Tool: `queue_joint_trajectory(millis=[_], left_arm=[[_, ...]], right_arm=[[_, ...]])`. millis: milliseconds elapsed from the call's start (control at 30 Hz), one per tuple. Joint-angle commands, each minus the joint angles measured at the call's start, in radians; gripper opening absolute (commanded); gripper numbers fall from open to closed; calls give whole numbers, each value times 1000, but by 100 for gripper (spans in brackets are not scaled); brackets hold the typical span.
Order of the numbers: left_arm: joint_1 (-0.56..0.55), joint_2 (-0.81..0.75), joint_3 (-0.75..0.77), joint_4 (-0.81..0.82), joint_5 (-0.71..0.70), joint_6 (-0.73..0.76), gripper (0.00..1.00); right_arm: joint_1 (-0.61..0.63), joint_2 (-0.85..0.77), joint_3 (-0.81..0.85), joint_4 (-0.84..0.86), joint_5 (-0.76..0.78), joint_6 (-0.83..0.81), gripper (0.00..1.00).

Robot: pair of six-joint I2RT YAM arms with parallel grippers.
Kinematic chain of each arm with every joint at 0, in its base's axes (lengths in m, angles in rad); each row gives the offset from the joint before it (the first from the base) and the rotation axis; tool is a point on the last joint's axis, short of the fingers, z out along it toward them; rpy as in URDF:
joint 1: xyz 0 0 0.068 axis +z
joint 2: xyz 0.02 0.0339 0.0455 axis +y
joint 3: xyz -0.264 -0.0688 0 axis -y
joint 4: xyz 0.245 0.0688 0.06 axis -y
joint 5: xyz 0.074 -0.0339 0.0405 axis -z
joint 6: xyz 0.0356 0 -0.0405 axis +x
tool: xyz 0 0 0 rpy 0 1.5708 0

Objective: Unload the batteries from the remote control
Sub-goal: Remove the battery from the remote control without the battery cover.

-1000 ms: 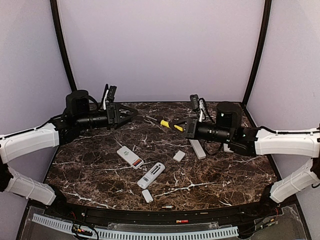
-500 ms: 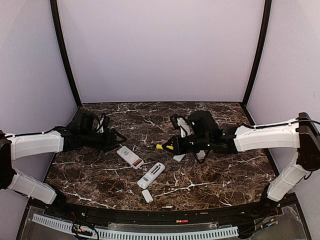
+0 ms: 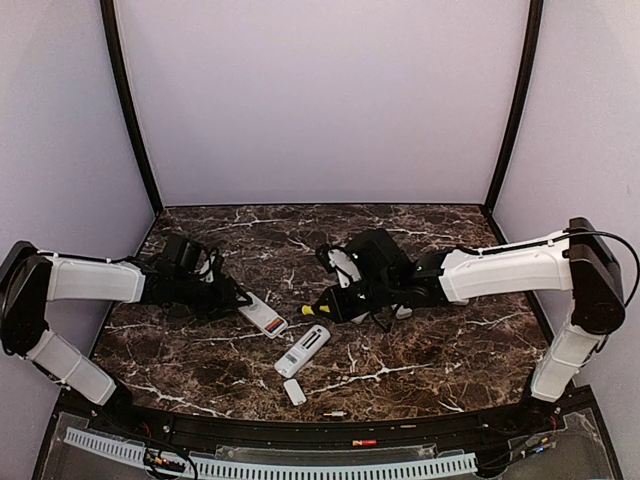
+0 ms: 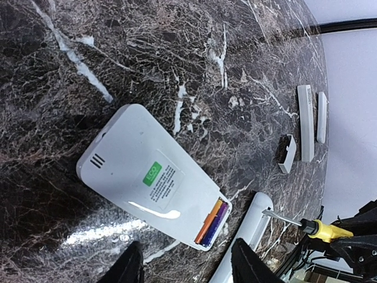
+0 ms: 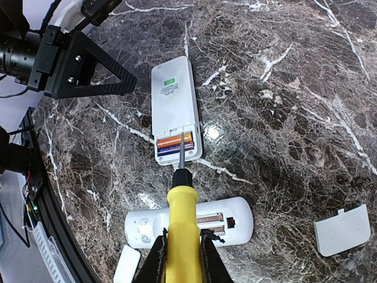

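Note:
A white remote control [image 3: 260,313] [image 4: 147,180] [image 5: 172,106] lies back up with its compartment uncovered. Inside lie two batteries [image 4: 213,221] [image 5: 175,145], one orange and one blue-purple. My right gripper [image 5: 181,262] [image 3: 345,297] is shut on the yellow-handled screwdriver [image 5: 182,227] [image 3: 312,310]. The screwdriver's metal tip [image 5: 182,152] lies over the batteries. My left gripper [image 4: 188,268] [image 3: 233,297] hovers low just left of this remote. It is open, its fingers [image 4: 131,266] apart with nothing between them.
A second white remote [image 3: 303,350] [image 5: 188,227] [image 4: 246,236] lies nearer the front, its compartment showing bare contacts. Small white covers [image 3: 294,391] [image 5: 343,230] [image 4: 286,154] lie around. Two long white pieces [image 4: 306,121] rest further right. A tiny cylinder [image 3: 335,413] sits at the front edge.
Both arms came down and inward to the remote. The right one brought the screwdriver tip over the batteries. The left jaws have narrowed.

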Motion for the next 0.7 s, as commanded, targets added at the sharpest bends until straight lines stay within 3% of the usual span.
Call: queue_joint_trajectory(millis=[0,667], left_arm=[[3,25,-11,-29,-8,29,49],[3,96,-10,-2,1,38,45]], right_arm=[[13,27,47,-33,33,-33,0],[29,100,106,-80,52,-69,0]])
